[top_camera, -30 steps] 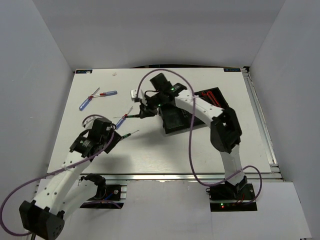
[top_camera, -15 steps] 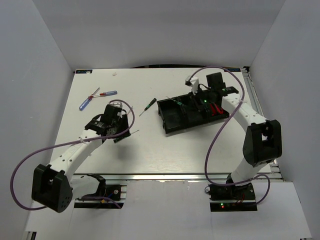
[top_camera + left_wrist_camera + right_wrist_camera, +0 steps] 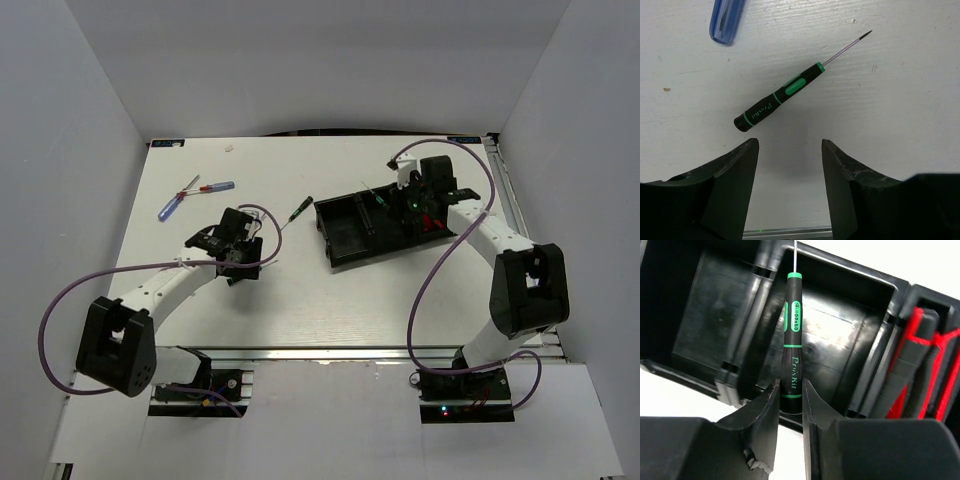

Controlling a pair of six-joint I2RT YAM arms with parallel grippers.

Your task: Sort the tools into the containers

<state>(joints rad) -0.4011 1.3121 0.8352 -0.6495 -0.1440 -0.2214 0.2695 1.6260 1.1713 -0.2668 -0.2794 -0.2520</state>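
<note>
Two arms work over the white table (image 3: 330,300). The left arm (image 3: 160,290) stretches low from its base at the near left edge, its forearm running toward the table's middle and its wrist tipped down at the surface. The right arm (image 3: 505,240) rises from its base at the near right, folds at the elbow and reaches leftward over the black tray (image 3: 345,240). That tray lies at an angle right of centre, its three compartments in a row. Its right compartment holds red folding knives (image 3: 920,365). The right gripper (image 3: 790,385) hangs over the middle compartment. Its jaws are clamped on the butt end of a black screwdriver (image 3: 791,340) with green marks, the tip pointing past the far rim; whether the tool touches the tray cannot be told. The left gripper (image 3: 789,145) has its jaws wide apart and grips nothing. Just beyond its fingers, a second black screwdriver (image 3: 777,97) lies slantwise on the table, with a blue handle (image 3: 727,20) further out. A third black screwdriver (image 3: 297,210) lies between this gripper and the tray's left end. Thin blue-handled screwdrivers (image 3: 168,208) lie at the far left.
</note>
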